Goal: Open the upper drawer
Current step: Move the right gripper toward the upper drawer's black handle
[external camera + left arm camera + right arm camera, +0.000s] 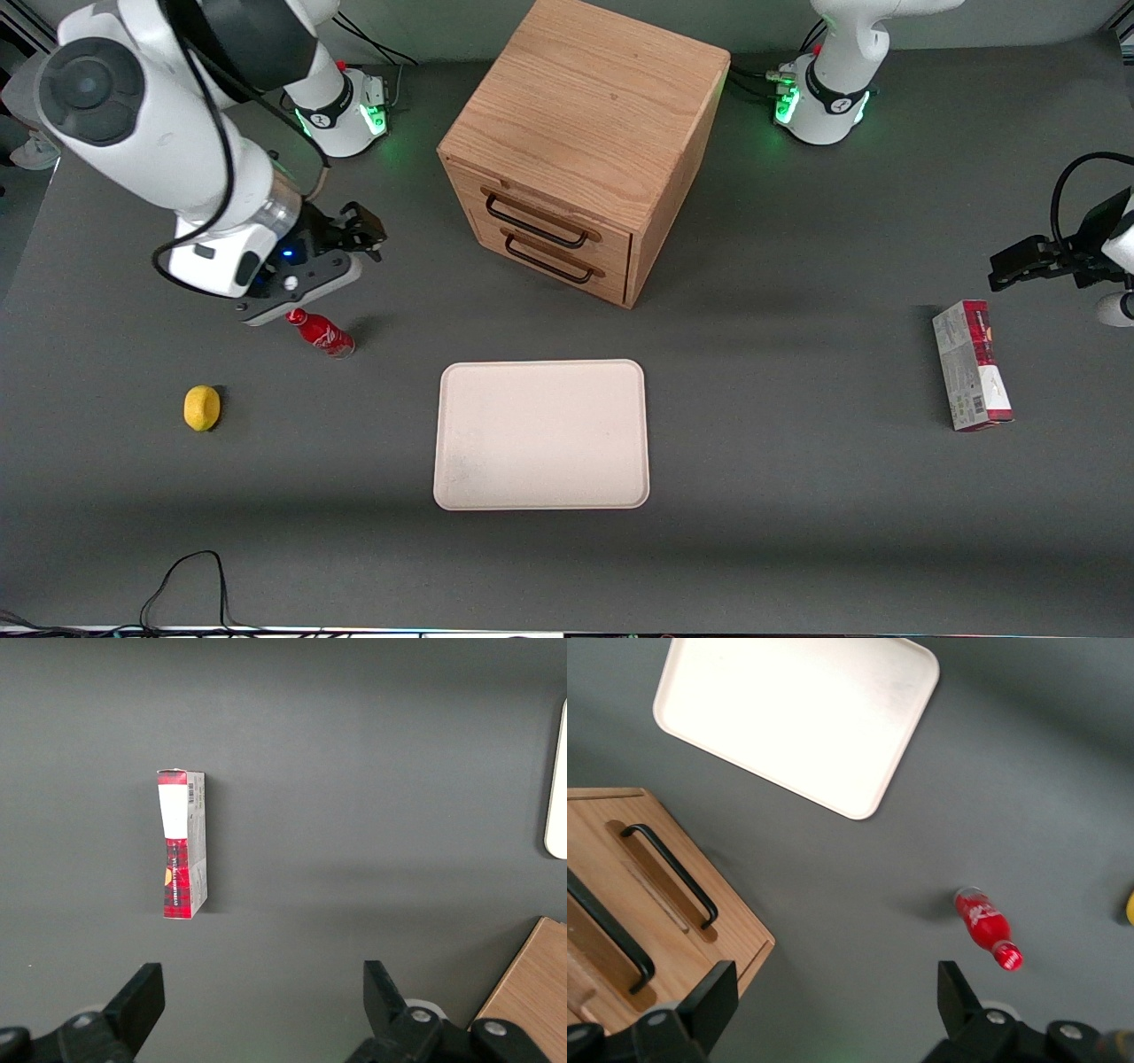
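Oak cabinet [589, 133] stands on the grey table [797, 496], farther from the front camera than the cream tray [541, 434]. Its face carries two drawers, both shut flush. The upper drawer [545, 215] sits directly under the cabinet top and bears a thin black bar handle [535, 222]; the lower drawer [554, 254] lies just below it with a matching handle.

The gripper [363, 233] hangs above the table toward the working arm's end, well apart from the cabinet and touching nothing. In the right wrist view its two fingers [709, 1001] stand wide apart with bare table between them, and the cabinet's drawer face lies near one finger.

A red bottle [322, 334] stands on the table just beside the gripper, nearer to the front camera. A yellow lemon [202, 408] lies nearer still, apart from the bottle. A red and white carton [971, 365] lies flat toward the parked arm's end of the table.
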